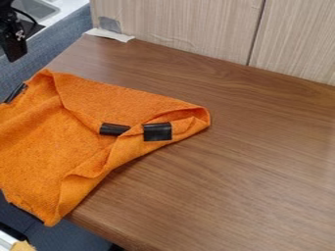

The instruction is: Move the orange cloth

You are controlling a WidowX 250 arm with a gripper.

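Observation:
My black gripper [13, 43] is at the upper left edge of the camera view, above and apart from the orange cloth [42, 142]. The cloth lies rumpled on the left part of the wooden table, with a fold along its upper side that narrows to a rounded tip pointing right. Two black strips sit close together near its right part, and more black shows at its left and lower edges. Its lower left part extends past the table's edge.
A light wood-grain panel wall [177, 24] borders the back of the brown table [262, 162]. Whitish tape [108, 35] lies at the table's back left corner. Part of a sink [38, 9] shows at the top left, and a yellowish item [23, 246] at the bottom left corner.

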